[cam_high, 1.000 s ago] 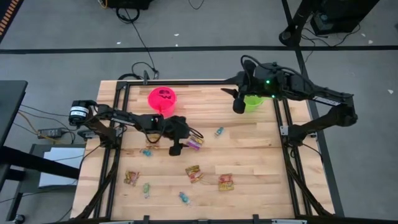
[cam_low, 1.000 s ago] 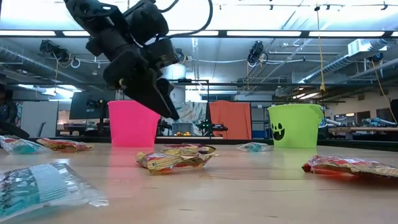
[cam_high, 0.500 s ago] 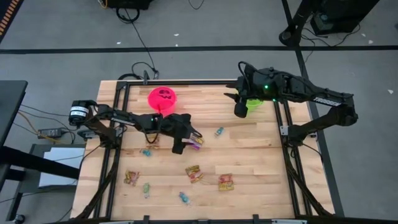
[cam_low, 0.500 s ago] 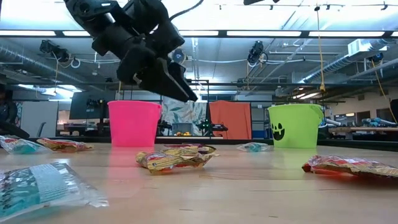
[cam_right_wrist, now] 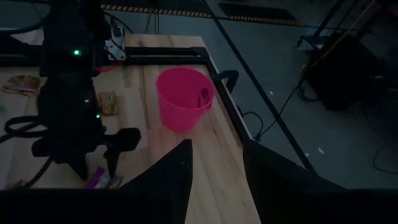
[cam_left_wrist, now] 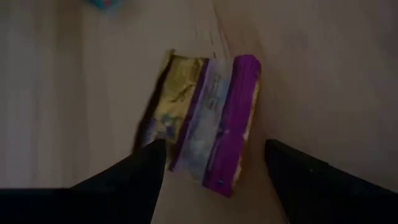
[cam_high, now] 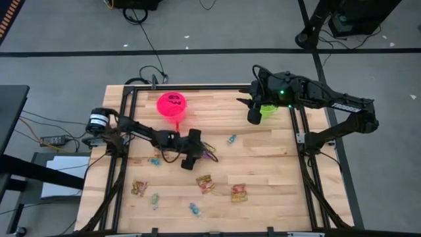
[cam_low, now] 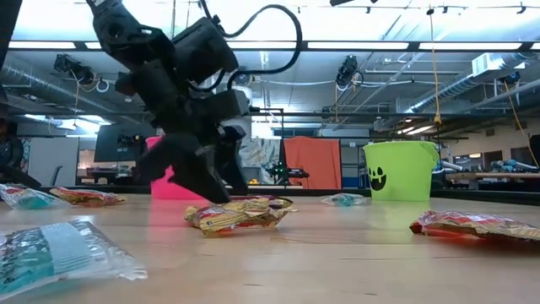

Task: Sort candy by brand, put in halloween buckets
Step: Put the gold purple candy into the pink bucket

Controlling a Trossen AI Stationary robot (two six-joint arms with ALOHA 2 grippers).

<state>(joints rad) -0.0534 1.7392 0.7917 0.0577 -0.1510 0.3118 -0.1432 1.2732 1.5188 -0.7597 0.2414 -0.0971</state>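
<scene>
My left gripper is down over a purple-and-yellow packet; my right waits by the green bucket.

My left gripper point(cam_high: 197, 153) has its fingers point(cam_left_wrist: 127, 174) spread wide, one on either side of the purple-and-yellow packet point(cam_left_wrist: 202, 134) lying flat on the table point(cam_high: 276, 164). A second ago this gripper rode higher, in front of the pink bucket point(cam_high: 171, 104); it has since dropped to the tabletop. My right gripper point(cam_high: 252, 112) has barely moved, fingers parted with nothing between them, just beside the green bucket point(cam_low: 401, 171). The remaining candy point(cam_high: 205, 184) is scattered across the table, unchanged.
</scene>
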